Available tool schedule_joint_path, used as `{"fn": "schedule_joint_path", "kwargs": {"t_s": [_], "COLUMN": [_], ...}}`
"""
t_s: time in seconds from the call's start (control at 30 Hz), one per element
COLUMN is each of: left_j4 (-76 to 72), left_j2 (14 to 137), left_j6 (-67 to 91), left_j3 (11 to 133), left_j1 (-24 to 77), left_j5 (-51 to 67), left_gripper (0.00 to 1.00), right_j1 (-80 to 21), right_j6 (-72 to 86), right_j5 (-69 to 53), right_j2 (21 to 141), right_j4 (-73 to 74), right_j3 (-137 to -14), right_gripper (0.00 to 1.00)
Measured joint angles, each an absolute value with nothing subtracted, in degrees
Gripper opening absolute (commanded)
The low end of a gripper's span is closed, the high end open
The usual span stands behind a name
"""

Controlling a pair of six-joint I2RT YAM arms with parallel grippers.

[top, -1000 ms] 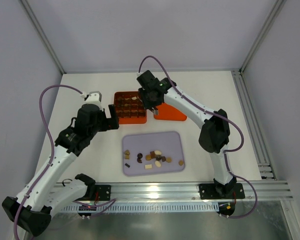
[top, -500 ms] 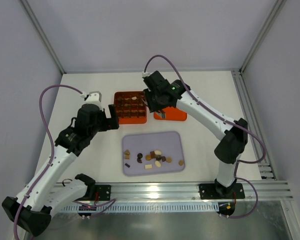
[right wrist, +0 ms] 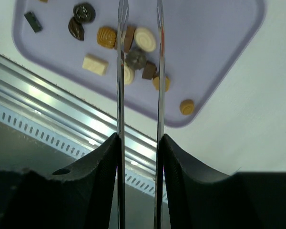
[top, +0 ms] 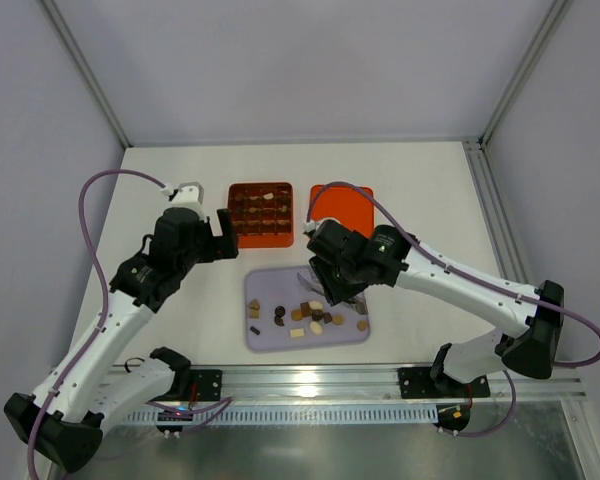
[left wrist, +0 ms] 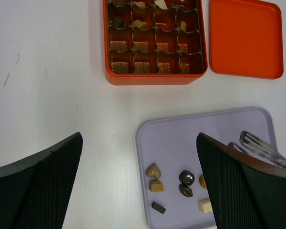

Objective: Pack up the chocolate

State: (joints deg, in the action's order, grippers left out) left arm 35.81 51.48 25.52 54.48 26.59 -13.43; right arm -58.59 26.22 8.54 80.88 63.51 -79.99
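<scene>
Though empty, right claw (right wrist: 139,14) above chocolate (right wrist: 146,39).

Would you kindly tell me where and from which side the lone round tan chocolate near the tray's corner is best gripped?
Probably across its rounded sides, coming straight down from above. The tan chocolate lies flat on the purple tray, apart from the cluster, leaving room for a finger either side; the open right pincer hangs nearby.

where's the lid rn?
In the top view the lid lies flat on the table, right of the box and apart from it, beyond the tray.
</scene>
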Motion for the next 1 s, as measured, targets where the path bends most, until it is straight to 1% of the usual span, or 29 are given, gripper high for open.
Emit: {"fn": "schedule_joint_path", "kwargs": {"t_s": [0.1,0.33,1.0], "left_j4": [35.8,35.8,35.8], "left_j2": [51.5,51.5,51.4], "left_j6": [25.5,25.5,25.5], "left_j3": [54.5,54.5,54.1], "left_j1": [26.6,26.6,26.6], "left_j5": [-13.4,-13.4,-13.4], "left_gripper": [1.0,1.0,1.0], "right_j1": [-60.4,-64.5,-64.8], "right_j6": [28.9,32.2,33.6], "right_j5": [7.4,6.2,4.1], "right_j2": [80.2,80.2,82.3], "right_j4": [65.0,65.4,62.5], "right_j3": [-77.1,-76.3,-72.9], "right_gripper": [0.42,0.42,0.42]}}
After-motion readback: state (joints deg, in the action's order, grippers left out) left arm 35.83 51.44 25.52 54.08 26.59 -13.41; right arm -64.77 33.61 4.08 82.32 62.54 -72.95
